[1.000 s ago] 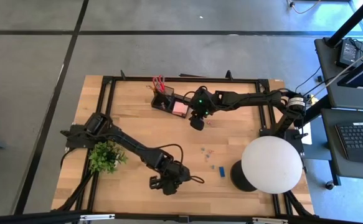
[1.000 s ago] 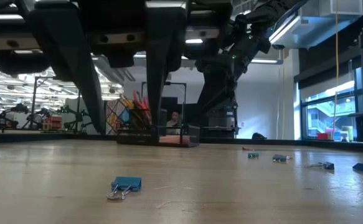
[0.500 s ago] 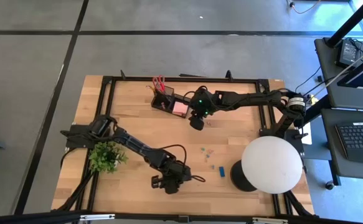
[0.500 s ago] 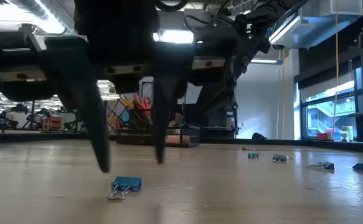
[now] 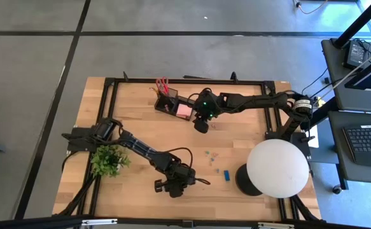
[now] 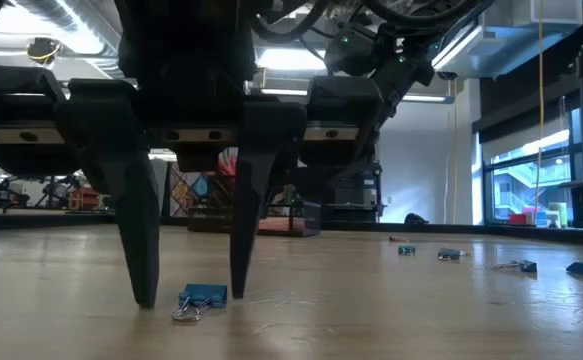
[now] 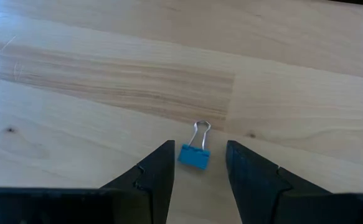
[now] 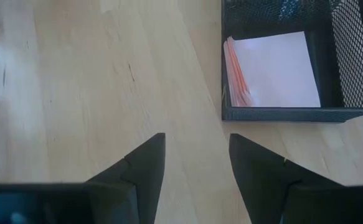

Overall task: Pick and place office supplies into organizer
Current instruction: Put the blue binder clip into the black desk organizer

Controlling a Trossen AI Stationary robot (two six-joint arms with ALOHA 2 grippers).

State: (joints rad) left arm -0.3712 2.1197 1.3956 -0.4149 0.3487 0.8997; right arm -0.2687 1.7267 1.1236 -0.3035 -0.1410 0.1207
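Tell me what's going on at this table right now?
The left gripper is down at the wooden table, its open fingers straddling a small blue binder clip without closing on it. The right gripper hangs empty and open beside the black mesh organizer, whose tray already holds the pink sticky-note pad and whose cup holds the red-handled scissors. More small clips and a small blue block remain loose.
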